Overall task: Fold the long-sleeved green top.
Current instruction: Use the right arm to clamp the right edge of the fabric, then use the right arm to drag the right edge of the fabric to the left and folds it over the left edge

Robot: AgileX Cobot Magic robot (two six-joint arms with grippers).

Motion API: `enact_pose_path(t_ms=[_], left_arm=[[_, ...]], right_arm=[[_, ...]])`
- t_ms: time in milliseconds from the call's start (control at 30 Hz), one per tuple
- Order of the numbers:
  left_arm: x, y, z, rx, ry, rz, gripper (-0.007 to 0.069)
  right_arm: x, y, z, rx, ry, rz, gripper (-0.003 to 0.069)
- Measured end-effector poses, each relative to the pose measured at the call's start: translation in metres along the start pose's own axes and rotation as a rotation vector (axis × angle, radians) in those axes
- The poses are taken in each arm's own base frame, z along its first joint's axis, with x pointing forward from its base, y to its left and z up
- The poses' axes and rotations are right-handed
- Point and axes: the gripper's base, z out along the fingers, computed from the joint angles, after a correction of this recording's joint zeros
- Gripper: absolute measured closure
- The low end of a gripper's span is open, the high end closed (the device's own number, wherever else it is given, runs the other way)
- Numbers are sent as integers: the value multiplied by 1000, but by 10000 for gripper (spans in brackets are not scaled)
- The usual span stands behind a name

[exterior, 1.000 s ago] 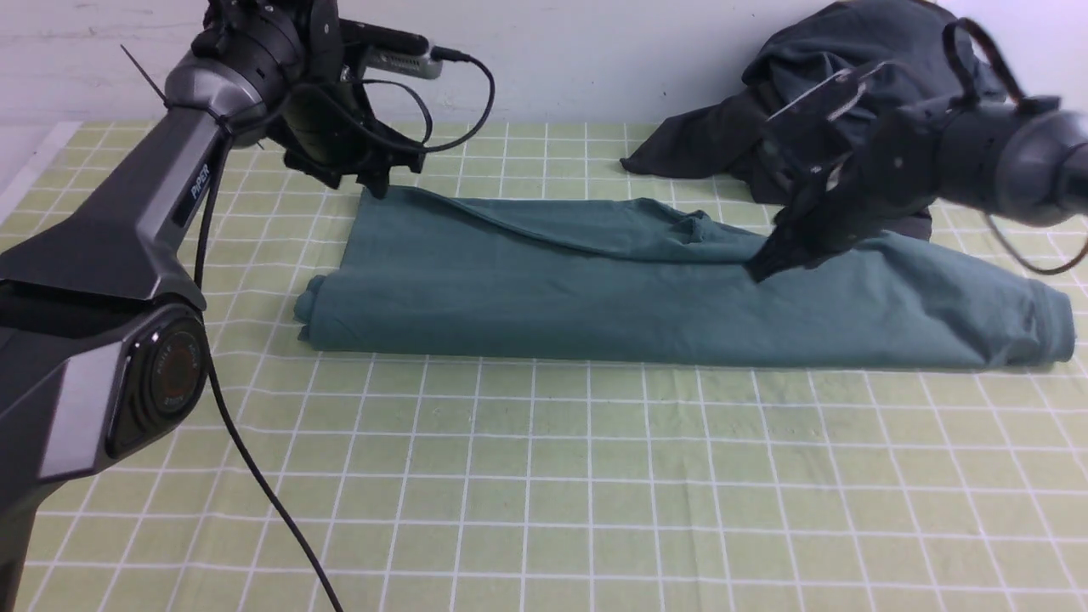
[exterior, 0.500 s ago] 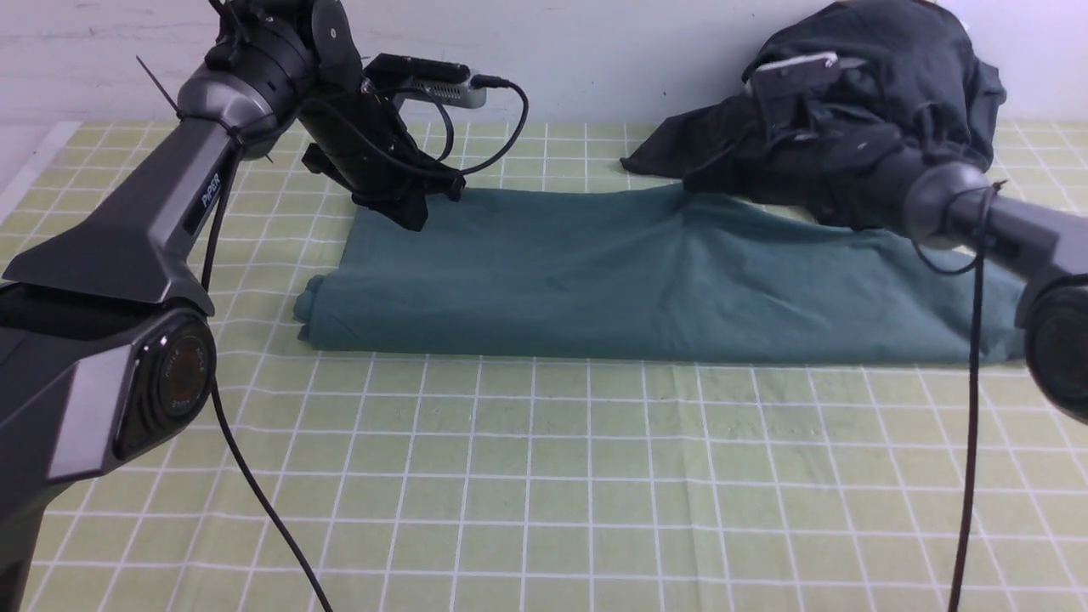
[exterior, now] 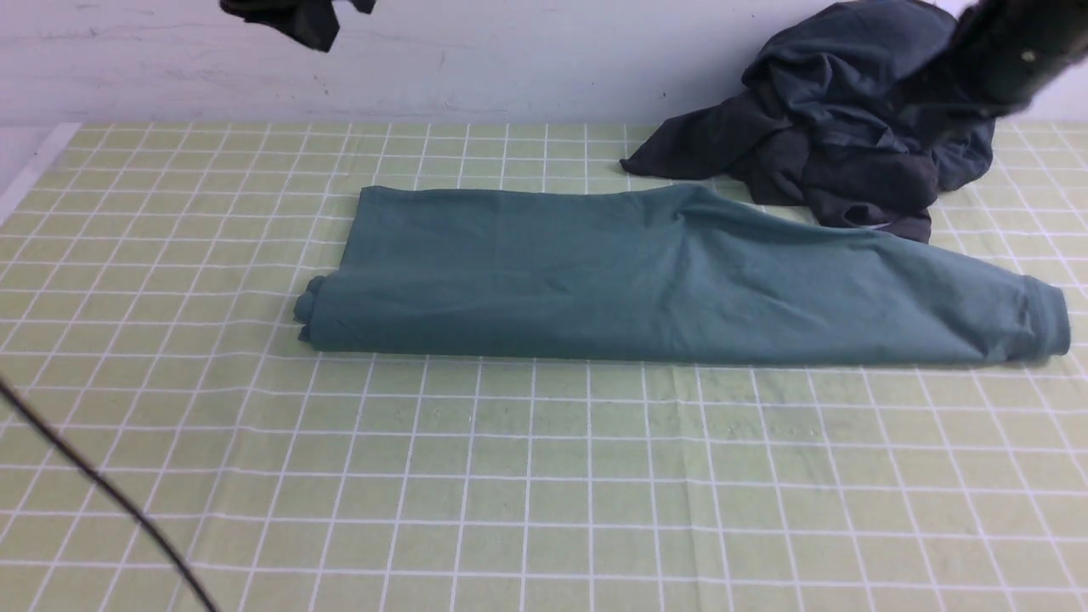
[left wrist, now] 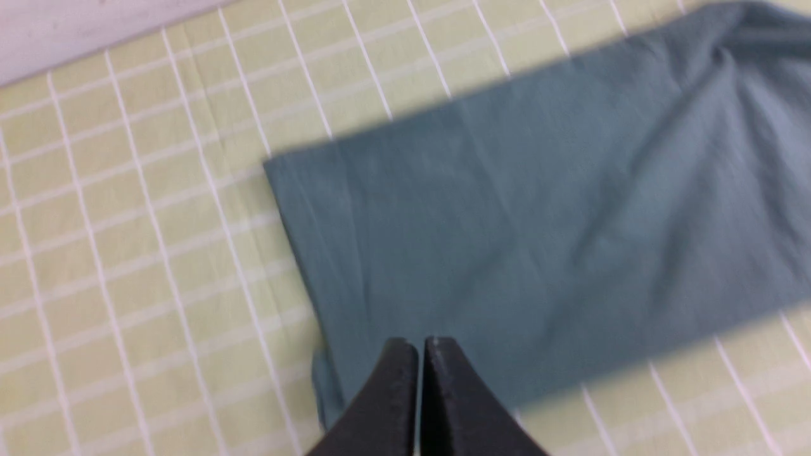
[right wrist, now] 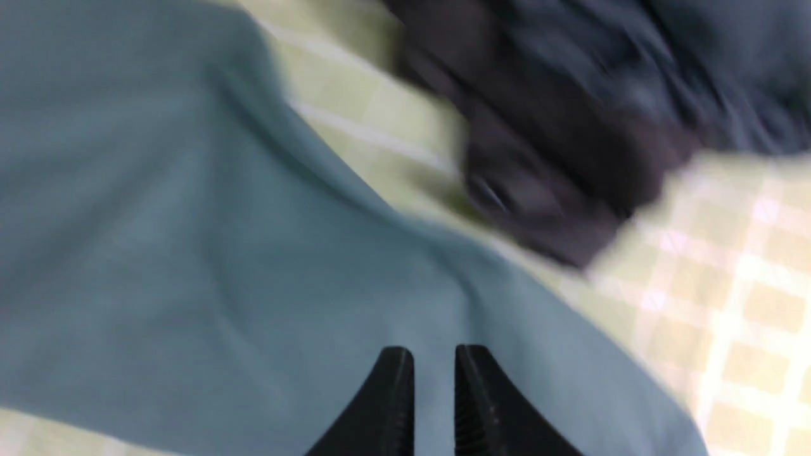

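Nearest me a black cable (exterior: 93,484) crosses the left front corner of the table (exterior: 544,476), which is covered in a pale green checked cloth and bare in its near half.

Past the middle lies the green long-sleeved top (exterior: 595,272), already doubled into one long band running left to right. Its left end is bunched into a small roll (exterior: 308,310). A sleeve tapers off to the right and ends in a cuff (exterior: 1050,316) close to the table's right edge.

Both my arms are up and off the cloth. My left jaws are pressed together on nothing, hanging over the band's left end. My right jaws stand a narrow slit apart, also empty, above the sleeve, well out toward its cuff.

The top looks like light, limp knit — it should drape and slide rather than hold a shape, so one pinch would likely take only the uppermost layer. I judge the best holds to be the cuff, to bring the sleeve in over the body, and then the two corners of one short end, pinched through all the layers.

Behind the sleeve, touching or just overlapping its far edge, sits a heap of dark clothing (exterior: 850,136) against the wall — a low reach there could snag it. I see no basket, bin or other container.
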Motion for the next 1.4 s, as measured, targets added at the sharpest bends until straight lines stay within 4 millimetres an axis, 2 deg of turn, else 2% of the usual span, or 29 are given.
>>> enact_pose_path(t_ms=[33, 67, 100, 167, 200, 233, 300, 333, 367, 400, 467, 567, 633, 733, 867, 900, 1000, 1033, 1067, 1167, 1200, 1233, 1267, 1300, 1333, 1367, 1400], left_arm=[[19, -3, -5, 11, 57, 12, 627], [27, -5, -13, 12, 68, 13, 627], [48, -5, -12, 21, 132, 7, 627], [71, -4, -18, 16, 175, -6, 627], [90, -1, -16, 7, 203, -24, 627], [92, -1, -19, 2, 197, -26, 627], [121, 5, -22, -27, 193, -74, 627], [120, 4, -24, -28, 187, -73, 627], [133, 6, -28, -45, 177, -102, 627], [136, 6, -27, -47, 179, -107, 627], [148, 6, -34, -72, 138, -116, 627], [150, 3, -46, -92, 81, -114, 627], [150, 2, -53, -99, 55, -113, 627], [153, -3, -73, -112, 10, -105, 627], [171, -11, -92, -135, -5, -93, 627], [180, -14, -95, -140, -2, -89, 627], [212, -22, -101, -172, 14, -71, 627], [214, -23, -101, -173, 13, -72, 627], [233, -27, -103, -204, 11, -61, 627], [263, -32, -93, -234, 1, -74, 627], [263, -33, -95, -238, -8, -72, 627], [276, -35, -85, -242, -27, -91, 627], [281, -36, -81, -247, -54, -98, 627], [289, -37, -72, -248, -80, -118, 627], [290, -37, -71, -249, -88, -121, 627], [292, -38, -64, -246, -148, -171, 627], [292, -38, -64, -247, -155, -177, 627]], right_arm=[[12, -11, 12, 4, 57, 46, 550], [21, -19, 21, 6, 97, 74, 544], [34, -31, 32, 9, 149, 113, 526], [52, -46, 47, 5, 201, 187, 494], [62, -58, 54, 6, 209, 243, 454], [65, -61, 57, 9, 209, 260, 448], [83, -82, 70, 8, 188, 365, 344], [84, -84, 70, 8, 186, 371, 335], [94, -93, 77, 9, 170, 418, 273], [94, -93, 77, 8, 169, 419, 265], [103, -100, 87, 21, 134, 461, 190], [107, -104, 100, 28, 114, 491, 162], [110, -103, 110, 16, 128, 507, 162], [115, -99, 126, -28, 158, 550, 202], [114, -94, 129, -58, 155, 505, 355], [113, -93, 128, -62, 152, 475, 414], [109, -94, 115, -41, 137, 363, 589], [108, -95, 112, -32, 134, 350, 604], [106, -101, 97, 17, 121, 297, 635], [99, -121, 56, 137, 98, 264, 642], [99, -122, 55, 138, 98, 271, 642], [92, -132, 29, 198, 60, 284, 642], [87, -136, 14, 221, 30, 296, 642], [76, -139, -10, 245, -32, 309, 642], [74, -139, -15, 247, -47, 311, 642], [57, -133, -44, 248, -137, 301, 642], [57, -133, -45, 246, -141, 303, 642]])
